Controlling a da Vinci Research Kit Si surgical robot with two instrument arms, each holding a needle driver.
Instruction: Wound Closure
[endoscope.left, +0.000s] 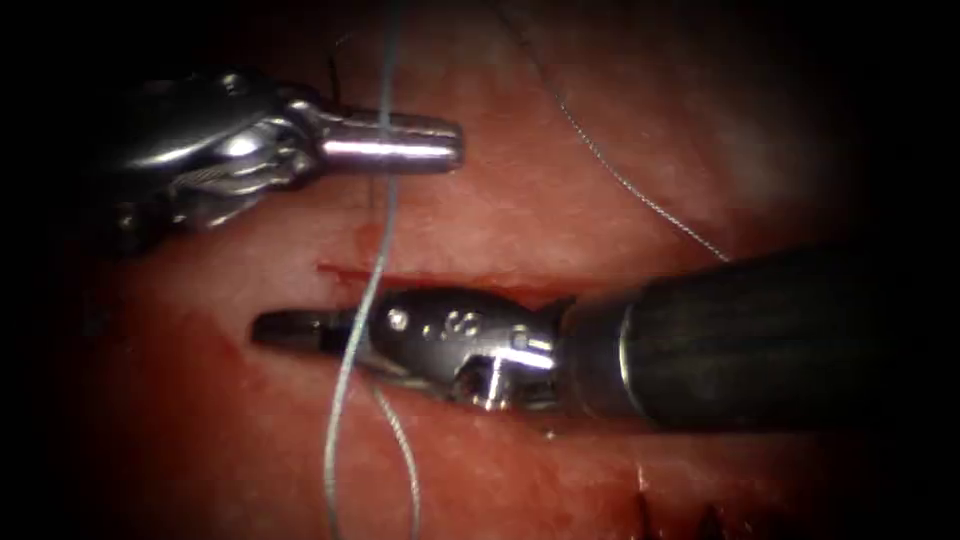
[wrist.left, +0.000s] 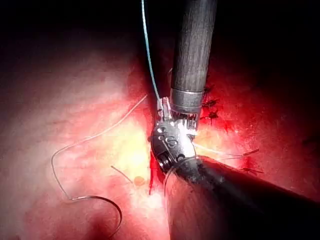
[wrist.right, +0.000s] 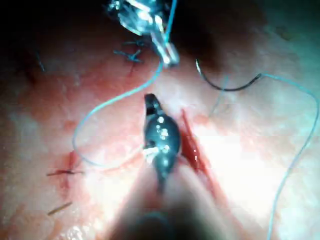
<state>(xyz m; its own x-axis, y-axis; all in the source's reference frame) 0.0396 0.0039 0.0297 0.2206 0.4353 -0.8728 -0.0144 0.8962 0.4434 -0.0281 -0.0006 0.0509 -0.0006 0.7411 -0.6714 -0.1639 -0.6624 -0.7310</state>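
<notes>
On the wet red tissue (endoscope.left: 560, 200) with its cut (endoscope.left: 430, 283), the needle (wrist.right: 225, 86) lies free, the left tool (endoscope.left: 440, 142) pinches the thread (endoscope.left: 385, 215), and the right tool (endoscope.left: 290, 328) is pressed together, empty.

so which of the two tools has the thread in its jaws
The left tool, at the endoscope view's upper left: its shut jaws clamp the thread. The right tool grips nothing; thread only crosses it. The needle lies loose on the tissue.

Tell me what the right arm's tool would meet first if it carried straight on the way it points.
Most likely nothing solid soon. The right tool points toward the endoscope view's left along the cut, its jaws crossed by thread. Ahead lies bare tissue; depth is unclear. The needle lies free on the tissue.
</notes>
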